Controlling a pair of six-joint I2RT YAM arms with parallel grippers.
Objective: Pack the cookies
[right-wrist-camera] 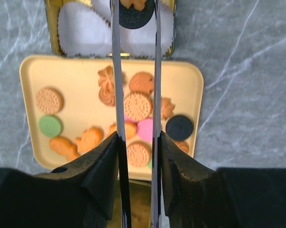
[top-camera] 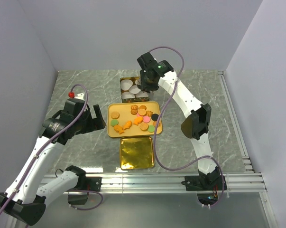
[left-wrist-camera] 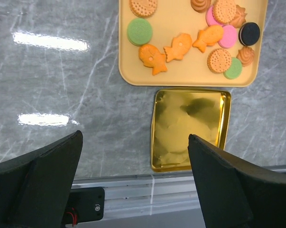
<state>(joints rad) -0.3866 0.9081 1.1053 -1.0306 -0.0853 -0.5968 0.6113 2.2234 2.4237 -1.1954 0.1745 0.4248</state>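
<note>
The cookies lie on a yellow tray: round orange, green, pink and black discs and orange fish shapes. They also show in the left wrist view and the right wrist view. My right gripper hangs over a gold tin lined with white paper cups. Its long metal blades close on a black cookie above a cup, with an orange cookie just beyond. My left gripper is open and empty, left of the tray.
A gold tin lid lies in front of the tray, near the table's front rail; it also shows in the left wrist view. Grey walls enclose the marble table on three sides.
</note>
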